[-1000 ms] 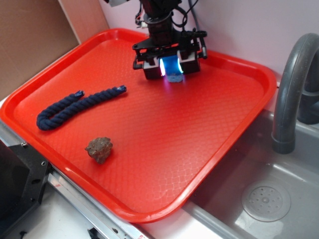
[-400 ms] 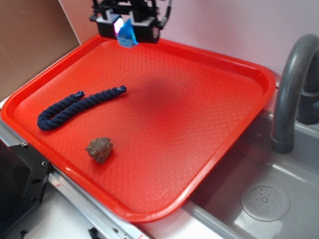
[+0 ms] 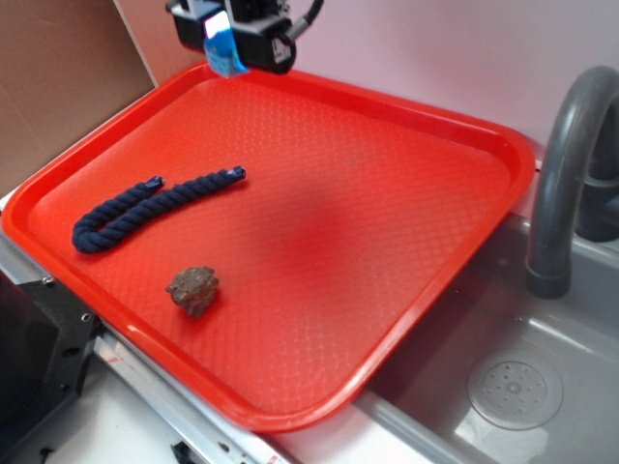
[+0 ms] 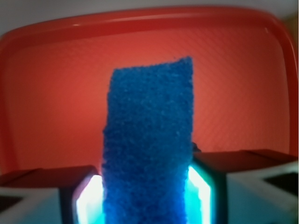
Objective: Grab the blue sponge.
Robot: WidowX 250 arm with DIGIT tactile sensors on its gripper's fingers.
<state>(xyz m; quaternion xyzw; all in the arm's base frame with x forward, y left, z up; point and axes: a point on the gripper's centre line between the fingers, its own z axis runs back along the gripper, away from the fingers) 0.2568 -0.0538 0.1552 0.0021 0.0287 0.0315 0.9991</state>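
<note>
wall (image 3: 464,48): pale pink | board (image 3: 58,77): brown (left) | sink (image 3: 542,387): grey | faucet (image 3: 571,164): grey

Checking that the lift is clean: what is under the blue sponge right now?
Only the red tray lies below the blue sponge, which hangs clamped in the end effector. Nothing clings to it in the wrist view; its upper end is hidden between the fingers.

Gripper (image 3: 224,43) risen off tray (image 3: 464,145); blue sponge (image 3: 222,50) lifted, carried left
</note>
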